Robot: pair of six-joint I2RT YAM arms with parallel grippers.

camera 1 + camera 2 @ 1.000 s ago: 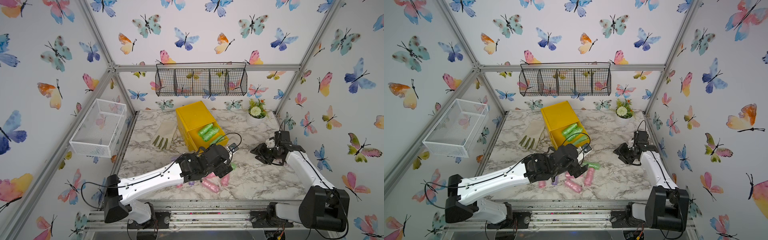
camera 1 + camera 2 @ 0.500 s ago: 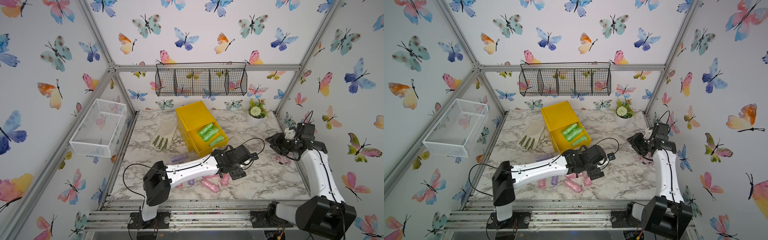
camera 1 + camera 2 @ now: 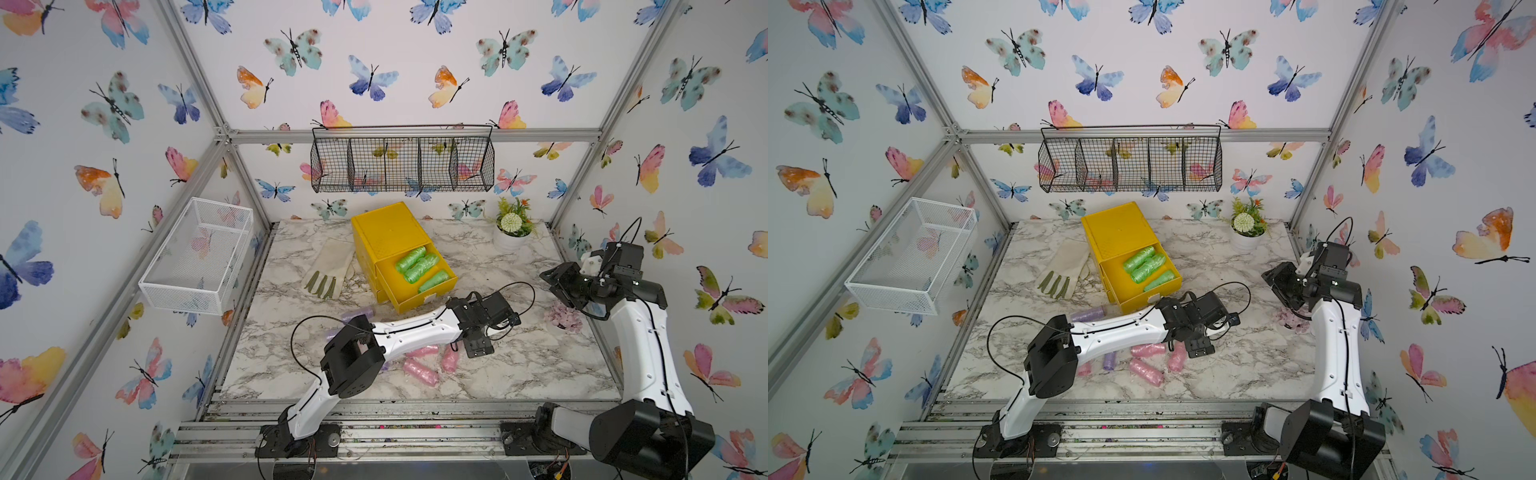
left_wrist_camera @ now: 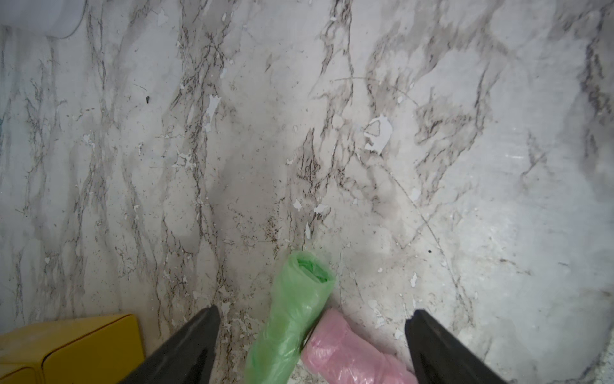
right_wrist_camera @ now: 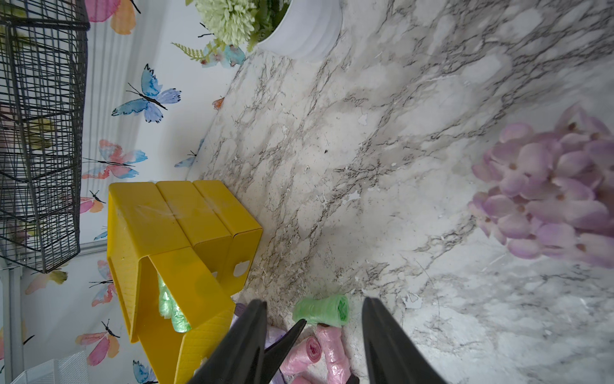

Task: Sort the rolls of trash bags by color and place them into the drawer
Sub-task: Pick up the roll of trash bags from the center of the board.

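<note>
Marble tabletop (image 3: pixel 519 365) holds a loose green roll (image 4: pixel 295 309) on the near right of the yellow drawer (image 3: pixel 409 300), touching a pink roll (image 4: pixel 349 359). Left gripper (image 4: pixel 312 311), wide open and empty, straddles both; closing could pinch the pink one too. Right gripper (image 5: pixel 315 301) hangs half-spread, empty, at the right.

Left claw (image 4: pixel 314 311) gapes low; right claw (image 5: pixel 315 301) hangs raised, jaws parted.

Marble-pattern table (image 3: pixel 519 374): yellow drawer unit (image 3: pixel 386 232) at rear centre, cream glove (image 3: pixel 332 266) just beside it; potted plant (image 3: pixel 512 232) in far corner; lilac flower head (image 3: pixel 565 318) near right edge. Front centre: pink rolls (image 3: pixel 420 372), purple roll (image 3: pixel 357 312), one green roll (image 4: pixel 295 312) touching a pink one
</note>
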